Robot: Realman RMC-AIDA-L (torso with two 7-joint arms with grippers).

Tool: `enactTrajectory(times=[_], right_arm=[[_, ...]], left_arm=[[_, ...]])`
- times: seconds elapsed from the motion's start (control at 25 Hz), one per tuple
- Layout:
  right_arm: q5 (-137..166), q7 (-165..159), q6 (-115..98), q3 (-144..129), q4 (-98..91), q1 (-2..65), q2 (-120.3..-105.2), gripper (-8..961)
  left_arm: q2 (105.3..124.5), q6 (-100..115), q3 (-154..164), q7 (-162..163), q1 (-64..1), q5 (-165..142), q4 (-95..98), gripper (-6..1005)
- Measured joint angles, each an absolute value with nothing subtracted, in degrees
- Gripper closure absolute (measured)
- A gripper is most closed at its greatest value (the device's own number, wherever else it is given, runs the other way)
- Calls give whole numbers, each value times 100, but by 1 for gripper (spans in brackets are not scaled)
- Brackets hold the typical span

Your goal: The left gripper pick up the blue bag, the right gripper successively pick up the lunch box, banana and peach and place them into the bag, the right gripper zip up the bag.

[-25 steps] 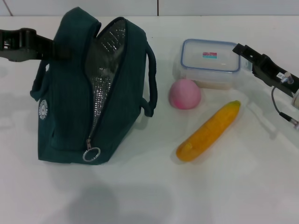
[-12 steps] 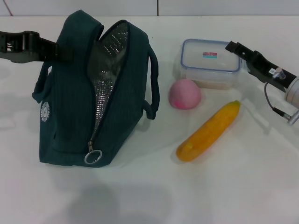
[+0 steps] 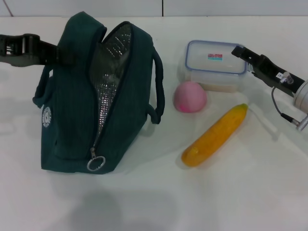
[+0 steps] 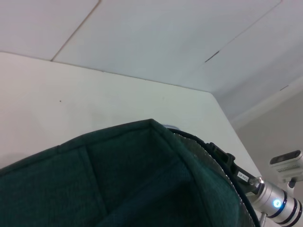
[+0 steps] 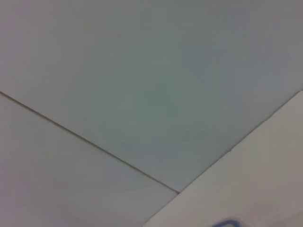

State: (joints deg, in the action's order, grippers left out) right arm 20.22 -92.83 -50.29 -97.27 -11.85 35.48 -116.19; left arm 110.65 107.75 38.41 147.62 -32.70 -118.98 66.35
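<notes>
- Since a second ago the right gripper point(image 3: 239, 51) has been sliding in from the table's right edge, and it is now reaching the right end of the lunch box point(image 3: 215, 65); the blue bag point(image 3: 82, 106) has tipped slightly more upright.
- The left gripper point(image 3: 60, 50) is meeting the blue bag's upper left side near the table's far-left edge; its tips are hidden by the fabric, but it is most likely clamped on the bag. If its hold is weak, the bag is likely sagging shut and narrowing the foil-lined mouth.
- The peach point(image 3: 190, 96) is sitting just in front of the lunch box, almost touching it; a low approach is risking a nudge that rolls it away.
- The banana point(image 3: 214, 135) is lying diagonally near the table's centre-right, under the right arm's path.
- I cannot tell for certain whether the right gripper's claw is open or close together; closed fingers would be pushing the box instead of straddling it.
</notes>
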Motion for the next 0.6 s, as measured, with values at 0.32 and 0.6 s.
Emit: enactTrajectory(times=[0.32,0.6], right_arm=[[1950,-9278,-5062,-9698,-1195,3439,-11619,291],[1938,-9274,-5059,-9697,-1195,3420,-11619,571]], left_arm=[[11062,10798,3841,14748,-3247,-11897,6637,959],[11047,10808,3841,14745,-3243,-11890,6632,958]])
